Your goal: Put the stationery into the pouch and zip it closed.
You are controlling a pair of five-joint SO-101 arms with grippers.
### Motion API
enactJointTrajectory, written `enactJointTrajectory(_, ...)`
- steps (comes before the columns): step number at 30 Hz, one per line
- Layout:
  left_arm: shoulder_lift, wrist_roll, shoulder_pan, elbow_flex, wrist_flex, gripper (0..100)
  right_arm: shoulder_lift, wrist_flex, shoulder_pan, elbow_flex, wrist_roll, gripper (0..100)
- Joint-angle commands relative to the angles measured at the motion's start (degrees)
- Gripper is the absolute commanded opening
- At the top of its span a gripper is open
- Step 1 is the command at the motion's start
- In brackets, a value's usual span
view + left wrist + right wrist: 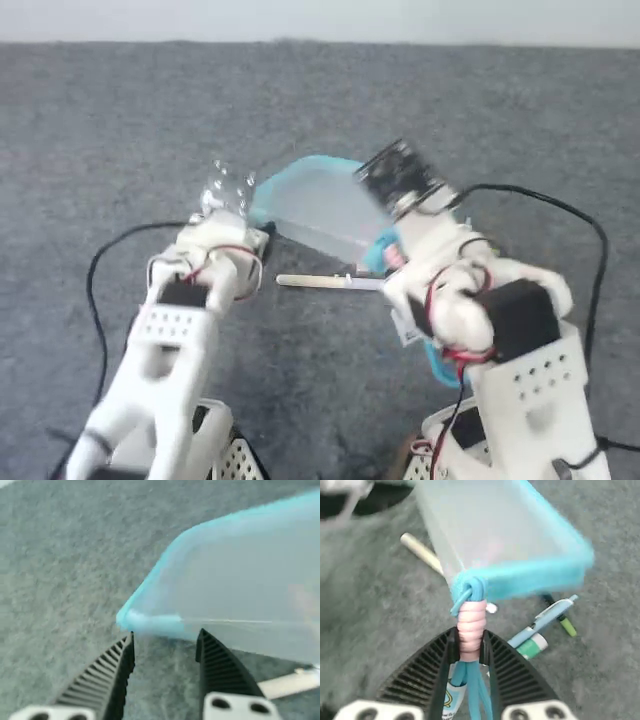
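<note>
The translucent pouch (322,205) with a cyan edge lies mid-table between the arms. My right gripper (470,645) is shut on the pink zip pull (471,622) with its cyan cord, at one corner of the pouch (505,530). My left gripper (165,647) is open, its fingertips just short of the opposite cyan corner of the pouch (235,580), not touching it. A cream-coloured stick (325,282) lies on the table in front of the pouch. A blue pen (547,622) and a green-tipped marker (532,645) lie beside the right gripper, outside the pouch.
Grey carpet-like tabletop (120,120) spreads all around, with open room behind and to the left of the pouch. Black cables (95,270) loop beside each arm's base.
</note>
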State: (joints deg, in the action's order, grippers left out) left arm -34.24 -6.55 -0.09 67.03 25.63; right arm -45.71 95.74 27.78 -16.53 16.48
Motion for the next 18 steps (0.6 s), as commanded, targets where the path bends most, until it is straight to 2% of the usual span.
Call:
enactJointTrajectory(1,10.2,3.1,-2.4,-8.9,-1.9,20,-2.0,-1.3,5.5,-3.5,2.9,0.7)
enactJointTrajectory(5,17.3,3.6,-4.0,-13.8,-1.1,20,-1.7,-10.7,6.6,-12.5,3.8,0.7)
enactJointTrajectory(8,15.9,3.7,-4.0,-14.8,2.5,20,0.4,-18.9,6.5,-17.8,3.8,0.7)
enactJointTrajectory(12,6.9,5.6,-3.9,-12.5,6.1,20,7.3,-25.1,5.7,-19.1,3.3,0.7)
enactJointTrajectory(18,-9.4,0.8,-4.1,-5.6,9.1,20,16.7,-33.0,0.7,-16.2,-1.5,0.7)
